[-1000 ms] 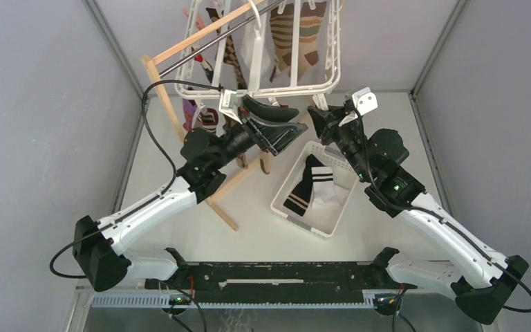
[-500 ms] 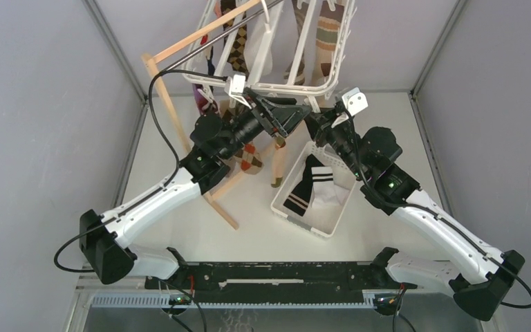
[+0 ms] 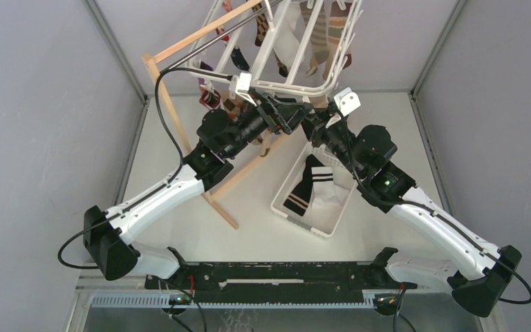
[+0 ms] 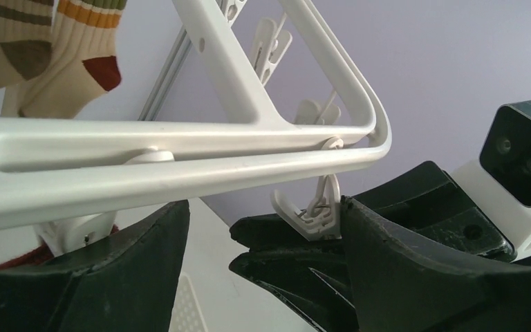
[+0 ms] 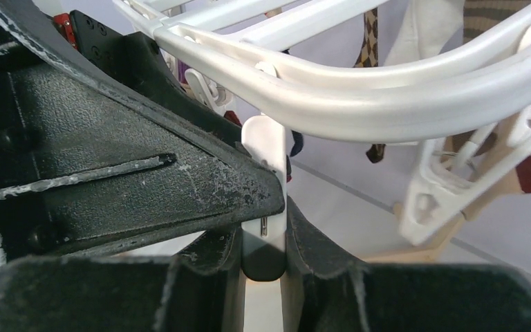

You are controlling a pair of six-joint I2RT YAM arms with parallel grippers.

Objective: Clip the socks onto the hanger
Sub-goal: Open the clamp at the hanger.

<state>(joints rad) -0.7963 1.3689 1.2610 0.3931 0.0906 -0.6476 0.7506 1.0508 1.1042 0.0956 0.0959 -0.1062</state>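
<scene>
The white hanger (image 3: 297, 86) hangs tilted from the rod at the back, its near rim just above both grippers. Several socks are clipped to it, among them a striped one (image 3: 321, 34) (image 4: 55, 62). My right gripper (image 3: 312, 123) (image 5: 264, 235) is shut on a white clip (image 5: 266, 149) under the near rim (image 5: 387, 90). My left gripper (image 3: 287, 114) (image 4: 264, 207) stands open beneath the frame (image 4: 180, 149). Its right finger (image 4: 415, 270) touches the same hanging clip (image 4: 321, 211). A black sock with white stripes (image 3: 303, 187) and a white sock (image 3: 330, 197) lie in the basket.
The white slotted basket (image 3: 287, 211) stands on the table under the right arm. The wooden stand (image 3: 162, 97) with its metal rod rises at the left behind the left arm. Grey walls close in both sides.
The hanger has turned a little, its socks still in view. The left gripper has moved further back and the right one to the left, closer together under its near rim; the right stays shut on the clip.
</scene>
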